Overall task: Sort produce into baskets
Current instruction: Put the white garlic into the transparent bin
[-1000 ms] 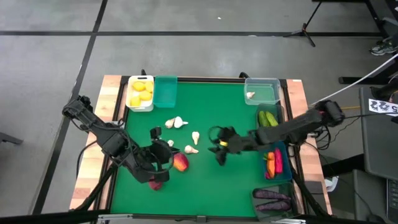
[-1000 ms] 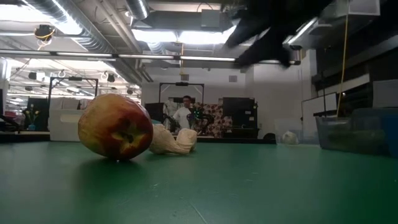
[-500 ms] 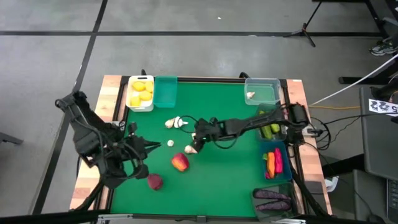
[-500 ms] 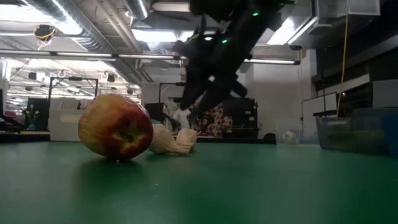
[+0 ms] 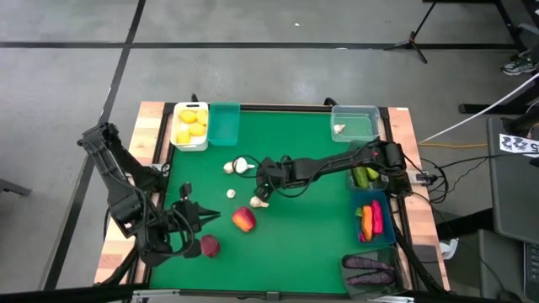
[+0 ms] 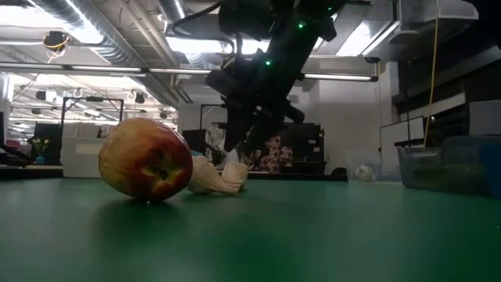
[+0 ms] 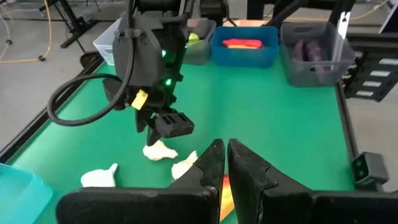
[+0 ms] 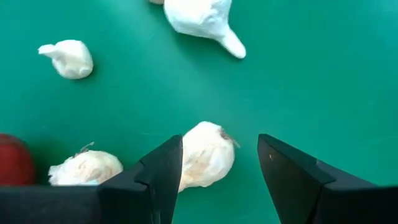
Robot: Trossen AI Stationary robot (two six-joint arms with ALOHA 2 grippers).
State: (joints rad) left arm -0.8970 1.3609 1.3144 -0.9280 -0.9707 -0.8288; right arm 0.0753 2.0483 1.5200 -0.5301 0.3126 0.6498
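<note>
Sorting well advanced: lemons (image 5: 190, 123), cucumbers (image 5: 364, 166), carrots (image 5: 366, 220) and eggplants (image 5: 369, 269) sit in baskets. The right gripper (image 5: 264, 179), open and empty, hovers with a garlic bulb (image 8: 206, 154) between its fingers; more garlic and two apples (image 5: 243, 220) lie nearby. The left gripper (image 5: 199, 216) waits shut.

Grey concrete floor (image 5: 67, 67) crossed by dark tape lines (image 5: 125, 59) around the wooden-edged table with green mat (image 5: 312, 244), black tripod stand (image 5: 414, 38) behind, long bright ceiling lights (image 6: 211, 43) and silver ducts (image 6: 70, 16) overhead.
</note>
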